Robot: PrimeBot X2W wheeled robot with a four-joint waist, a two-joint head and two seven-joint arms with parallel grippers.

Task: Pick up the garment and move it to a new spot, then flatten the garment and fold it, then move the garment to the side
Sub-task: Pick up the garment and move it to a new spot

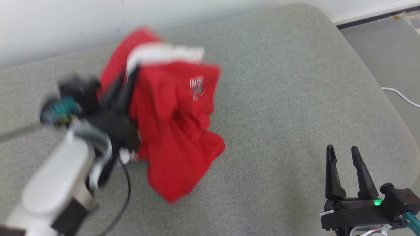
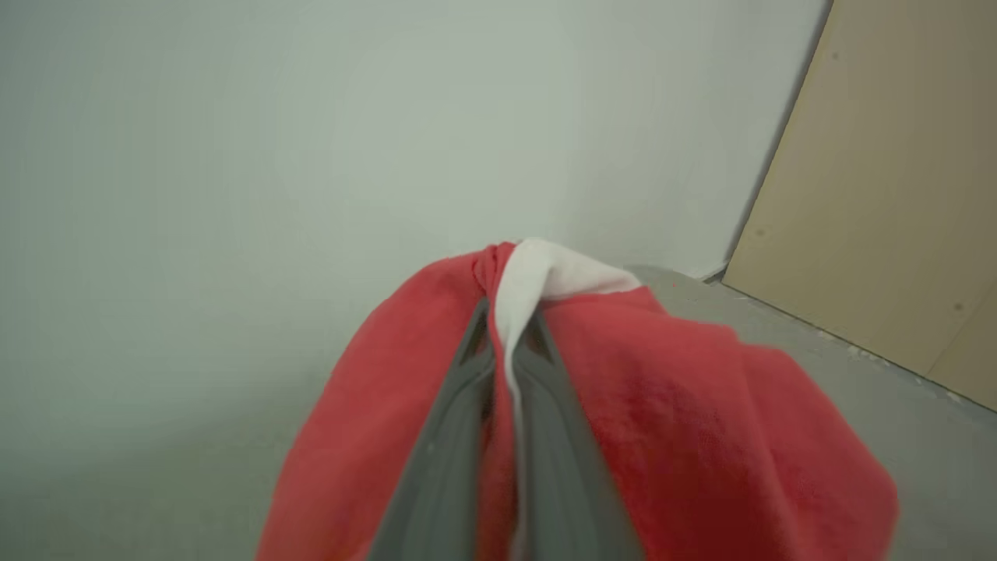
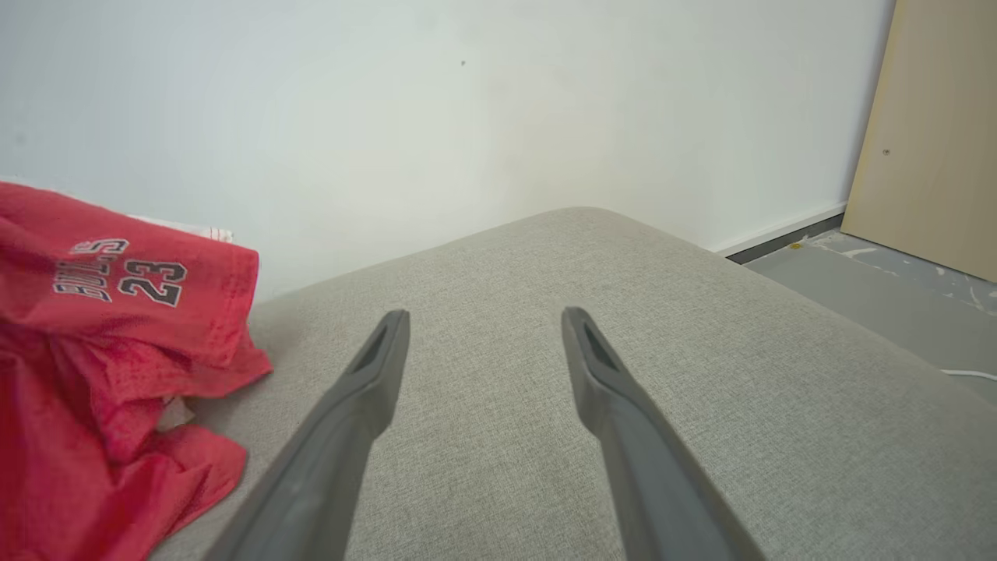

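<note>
The garment point(image 1: 177, 121) is a red jersey with white trim and a small printed emblem. It hangs bunched above the grey cushion, its lower end trailing toward the front. My left gripper point(image 1: 129, 77) is shut on its upper white-trimmed edge; the arm is blurred. In the left wrist view the two fingers point(image 2: 452, 436) pinch the red and white cloth point(image 2: 662, 421), which drapes over both sides. In the right wrist view the garment point(image 3: 101, 351) lies at the left, with "23" printed on it. My right gripper point(image 1: 344, 154) stands open and holds nothing at the lower right, its open fingers point(image 3: 366, 382) over bare cushion.
The grey fabric cushion point(image 1: 288, 98) spans the scene, with its rounded edge at the right. Beyond that edge is grey floor with a white cable point(image 1: 400, 95). A white wall point(image 3: 467, 117) runs behind, and a tan panel point(image 3: 935, 140) stands at the right.
</note>
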